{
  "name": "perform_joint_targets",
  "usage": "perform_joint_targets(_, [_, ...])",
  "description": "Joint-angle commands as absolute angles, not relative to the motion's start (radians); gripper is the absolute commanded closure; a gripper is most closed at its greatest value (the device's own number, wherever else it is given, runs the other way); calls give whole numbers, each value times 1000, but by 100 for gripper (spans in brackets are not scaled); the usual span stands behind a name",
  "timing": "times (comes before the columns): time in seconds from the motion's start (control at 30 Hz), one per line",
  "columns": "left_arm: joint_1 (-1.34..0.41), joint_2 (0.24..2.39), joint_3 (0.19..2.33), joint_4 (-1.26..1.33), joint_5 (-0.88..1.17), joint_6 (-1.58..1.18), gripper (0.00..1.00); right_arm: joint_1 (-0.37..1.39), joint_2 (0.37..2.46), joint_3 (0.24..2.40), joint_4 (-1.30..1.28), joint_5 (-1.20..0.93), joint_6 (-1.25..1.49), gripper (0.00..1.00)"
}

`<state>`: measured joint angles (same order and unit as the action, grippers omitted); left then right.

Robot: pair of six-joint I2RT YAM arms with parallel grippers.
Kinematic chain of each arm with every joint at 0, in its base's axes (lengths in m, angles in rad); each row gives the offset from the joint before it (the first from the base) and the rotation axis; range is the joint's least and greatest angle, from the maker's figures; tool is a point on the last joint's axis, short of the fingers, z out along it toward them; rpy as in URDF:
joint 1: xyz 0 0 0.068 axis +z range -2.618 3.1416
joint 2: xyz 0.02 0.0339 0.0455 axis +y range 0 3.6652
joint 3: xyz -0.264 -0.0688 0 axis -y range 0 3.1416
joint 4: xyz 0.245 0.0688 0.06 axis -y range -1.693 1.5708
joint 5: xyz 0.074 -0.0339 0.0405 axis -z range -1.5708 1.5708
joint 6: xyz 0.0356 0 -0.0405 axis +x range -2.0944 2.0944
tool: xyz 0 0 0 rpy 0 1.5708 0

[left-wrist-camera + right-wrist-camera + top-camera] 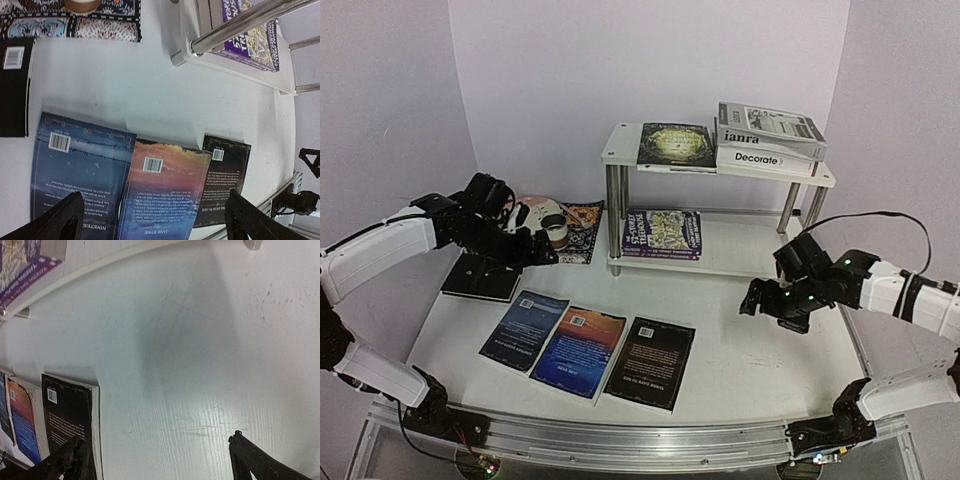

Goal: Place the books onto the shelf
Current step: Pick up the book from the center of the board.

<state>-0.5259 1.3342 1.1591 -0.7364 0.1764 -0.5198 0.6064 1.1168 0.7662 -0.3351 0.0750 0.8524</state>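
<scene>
The shelf (620,150) carries a dark green book (677,145), "janra" (770,128) stacked on "Decorate" (765,158), and a purple book (663,234) on its lower board. On the table lie a blue book (525,329), an orange-blue "Jane Eyre" (579,350), a black book (651,362) and another black book (480,277) at the left. My left gripper (542,250) hangs open and empty above the blue and orange-blue books (154,200). Right of the black book, my right gripper (757,298) is open over bare table (157,437).
A patterned placemat (578,222) with a small brown cup (555,232) on it lies left of the shelf, behind my left gripper. The shelf's chrome leg (240,25) stands near the left arm. A metal rail (620,445) runs along the near table edge.
</scene>
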Motion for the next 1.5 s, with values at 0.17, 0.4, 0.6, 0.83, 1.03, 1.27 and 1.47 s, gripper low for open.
perform_joint_targets(0.17, [-568,1277,1081,-775,349,-625,5,854,1355,862,-312,91,968,2])
perform_joint_targets(0.4, [-608,1258,1028,-756,400,-644,5,893,1502,902,-205,-14,1007,2])
perform_joint_targets(0.6, [-636,1302,1033,-722,466,-632,5,928,1598,806,135,-145,1135,16])
perform_joint_targets(0.83, [-664,1391,1080,-710,521,-579,6,973,1700,841,153,-118,1233,39])
perform_joint_targets(1.03, [-663,1436,1057,-710,564,-538,7,996,1715,821,133,-43,1314,65])
perform_joint_targets(1.27, [-664,1466,1023,-710,576,-493,8,1000,1664,882,42,-18,1263,100])
perform_joint_targets(1.47, [-664,1450,1037,-706,594,-483,8,1001,1538,871,28,0,1215,100])
